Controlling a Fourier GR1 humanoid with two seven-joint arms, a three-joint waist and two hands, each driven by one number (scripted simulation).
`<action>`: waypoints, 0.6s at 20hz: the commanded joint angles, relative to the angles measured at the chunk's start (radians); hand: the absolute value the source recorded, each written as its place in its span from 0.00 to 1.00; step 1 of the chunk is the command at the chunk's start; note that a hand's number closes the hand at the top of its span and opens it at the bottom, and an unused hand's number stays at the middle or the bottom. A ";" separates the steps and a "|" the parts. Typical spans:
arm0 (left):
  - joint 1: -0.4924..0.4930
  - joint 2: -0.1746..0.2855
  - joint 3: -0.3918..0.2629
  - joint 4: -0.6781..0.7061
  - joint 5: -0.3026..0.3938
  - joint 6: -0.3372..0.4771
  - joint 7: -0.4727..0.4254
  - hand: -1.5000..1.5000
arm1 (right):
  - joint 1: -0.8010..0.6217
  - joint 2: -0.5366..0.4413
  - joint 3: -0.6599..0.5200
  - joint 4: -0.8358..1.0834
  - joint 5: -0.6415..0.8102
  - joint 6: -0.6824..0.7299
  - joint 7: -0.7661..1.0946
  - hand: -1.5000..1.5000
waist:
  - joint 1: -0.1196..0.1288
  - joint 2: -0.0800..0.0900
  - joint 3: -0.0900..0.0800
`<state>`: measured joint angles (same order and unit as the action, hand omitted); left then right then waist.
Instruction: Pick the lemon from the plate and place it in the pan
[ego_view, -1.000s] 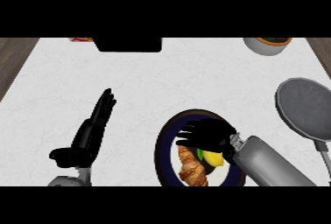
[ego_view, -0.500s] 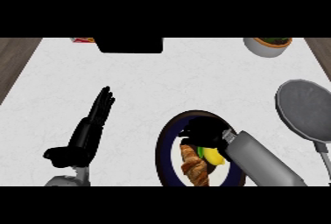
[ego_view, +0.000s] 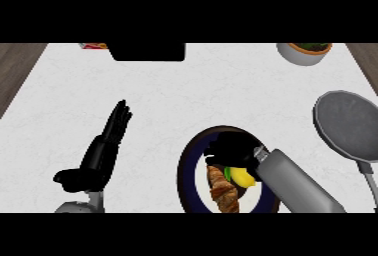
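Risk noted: the yellow lemon (ego_view: 242, 176) lies on the dark-rimmed round plate (ego_view: 183, 172) touching a brown braided pastry (ego_view: 224, 192), so a close of the hand from this pose could catch the pastry as well, or nudge the round lemon so that it rolls across the plate. Second risk, as a judgement: the grey round frying pan (ego_view: 347, 125) sits well apart at the right of the white marbled counter (ego_view: 148, 100), so a poorly seated lemon could slip on the carry. Position: the black right hand (ego_view: 230, 150) hangs over the far half of the plate; the lemon shows just at its near edge, beside the grey forearm, partly covered. Whether the hand is closed on the lemon or open above it cannot be told; contact is not visible. Black left hand (ego_view: 102, 152) rests at the left, opened flat, holding nothing.
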<state>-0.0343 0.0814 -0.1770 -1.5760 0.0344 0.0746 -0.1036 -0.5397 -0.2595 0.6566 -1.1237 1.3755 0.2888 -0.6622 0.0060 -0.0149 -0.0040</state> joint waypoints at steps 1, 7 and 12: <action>0.093 0.015 -0.015 -0.096 -0.008 -0.008 0.019 0.50 | 0.036 -0.008 -0.061 -0.033 -0.004 -0.025 -0.023 1.00 | -0.001 0.013 0.004; 0.043 0.017 0.036 -0.010 0.007 0.000 -0.009 0.50 | 0.106 0.110 -0.360 -0.050 -0.104 -0.056 0.377 1.00 | -0.062 0.010 0.006; 0.076 0.026 0.069 -0.022 0.015 0.021 -0.005 0.50 | 0.145 0.172 -0.657 -0.087 -0.153 -0.182 0.770 1.00 | -0.132 -0.009 0.006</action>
<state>0.0233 0.1040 -0.1242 -1.5946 0.0495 0.0811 -0.1067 -0.4160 -0.1385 0.1878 -1.1901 1.2487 0.1843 -0.1558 -0.0940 -0.0162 0.0022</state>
